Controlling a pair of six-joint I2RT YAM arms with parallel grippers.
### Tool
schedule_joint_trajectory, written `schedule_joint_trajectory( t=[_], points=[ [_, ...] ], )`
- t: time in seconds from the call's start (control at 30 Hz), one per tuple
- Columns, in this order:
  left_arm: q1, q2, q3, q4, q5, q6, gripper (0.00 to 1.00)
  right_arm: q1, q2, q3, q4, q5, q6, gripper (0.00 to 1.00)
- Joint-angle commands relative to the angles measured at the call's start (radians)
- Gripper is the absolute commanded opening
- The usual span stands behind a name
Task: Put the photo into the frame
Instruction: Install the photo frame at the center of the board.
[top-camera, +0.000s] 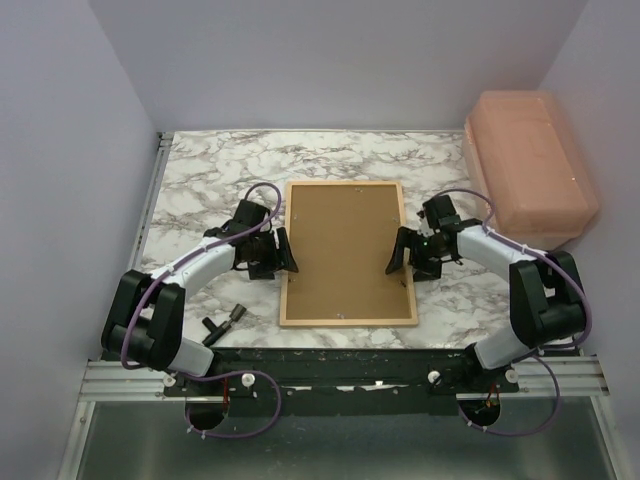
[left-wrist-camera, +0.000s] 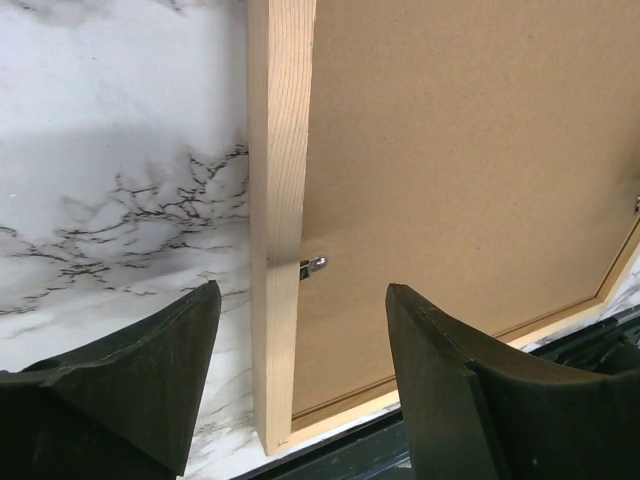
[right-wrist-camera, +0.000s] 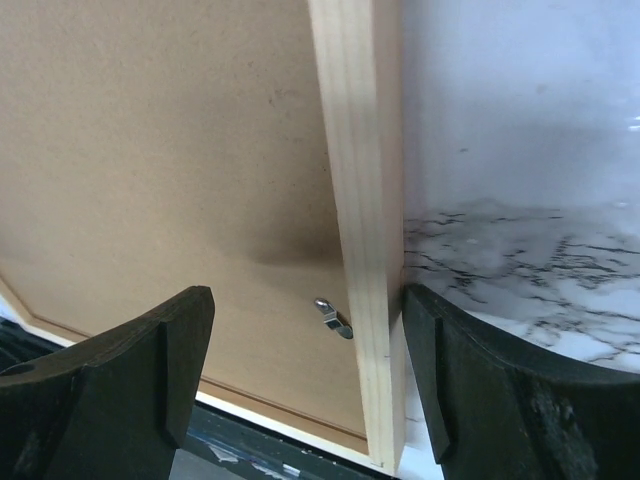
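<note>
Face down on the marble surface, the light wooden frame lies midway between the two arms. Its long axis runs from the near edge toward the far wall, and the brown backing board is seated inside it. The left gripper stands at the left long rail and the right gripper at the right one, roughly level with each other partway along the frame, so neither arm is nearer. Both sets of jaws are open and hold nothing. In each wrist view the rail runs up between the two fingers, one finger over the board and the other over bare marble. A small metal turn-clip shows just inside the left rail, and another just inside the right. The photo appears in no view, and whether it lies under the board cannot be told. Any coming move likely turns on each rail's place between its jaws. A pink plastic box sits well apart at the far right.
</note>
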Motion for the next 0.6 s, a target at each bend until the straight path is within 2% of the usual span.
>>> schedule_joint_trajectory(
  t=[0.0, 0.33, 0.57],
  points=[
    [0.042, -0.044, -0.032, 0.019, 0.034, -0.012, 0.70, 0.102, 0.056, 0.037, -0.043, 0.071, 0.018, 0.83],
    [0.075, -0.044, -0.063, 0.019, 0.020, 0.005, 0.70, 0.247, 0.087, 0.132, -0.194, 0.260, -0.001, 0.78],
    [0.075, -0.022, -0.049, 0.013, 0.017, 0.019, 0.70, 0.271, 0.133, 0.144, -0.226, 0.387, 0.001, 0.67]
  ],
)
